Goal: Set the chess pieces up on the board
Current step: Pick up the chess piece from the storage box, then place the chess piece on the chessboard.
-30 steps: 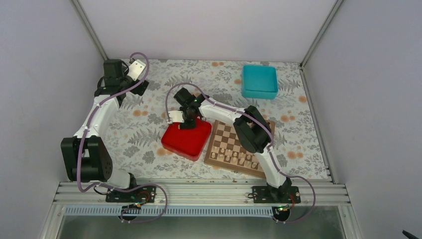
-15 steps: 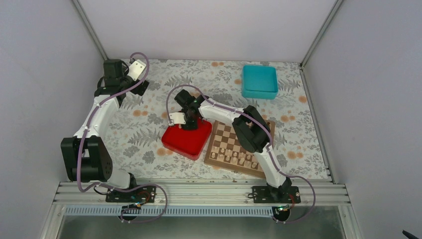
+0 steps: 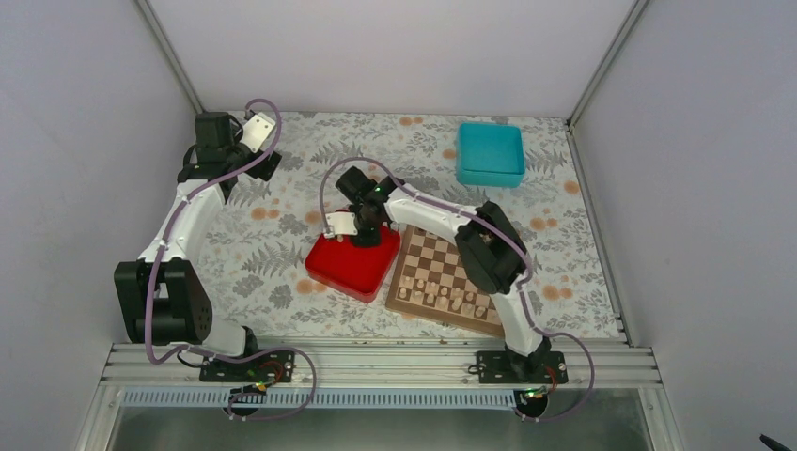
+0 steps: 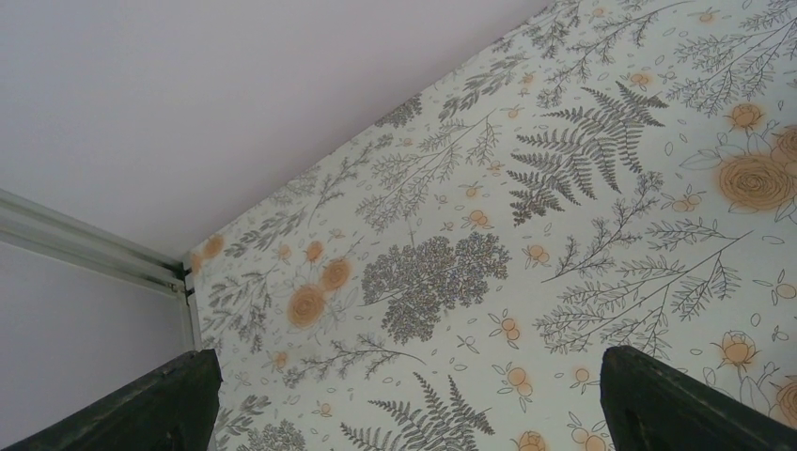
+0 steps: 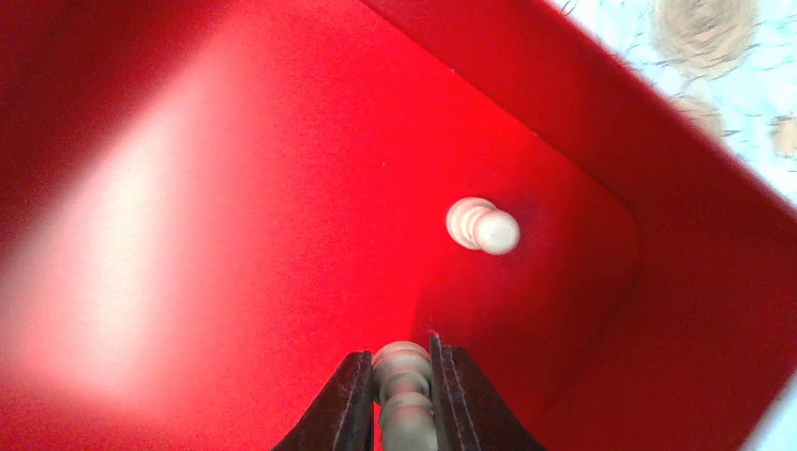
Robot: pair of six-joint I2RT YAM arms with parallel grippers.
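Near the near edge of the surface (image 3: 273, 249), right of centre, the board (image 3: 434, 254) carries chess pieces (image 3: 442, 299) on its near rows. Just left of it, inside the red tray (image 5: 188, 188), the right pincer (image 5: 399, 362) pinches a pale piece (image 5: 406, 413), seemingly a pawn; a second piece (image 5: 482, 226) lies beyond. At the far left corner the left pincer (image 4: 406, 376) hangs spread.

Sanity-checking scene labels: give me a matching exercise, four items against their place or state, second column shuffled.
1. left hand
2. right hand
3. teal box
4. loose piece

A. shut on a pale piece in the red tray
B. far side of the table, beyond the board
C. open over bare floral cloth
D. alone on the tray floor, untouched

Pairs: 1-C, 2-A, 3-B, 4-D
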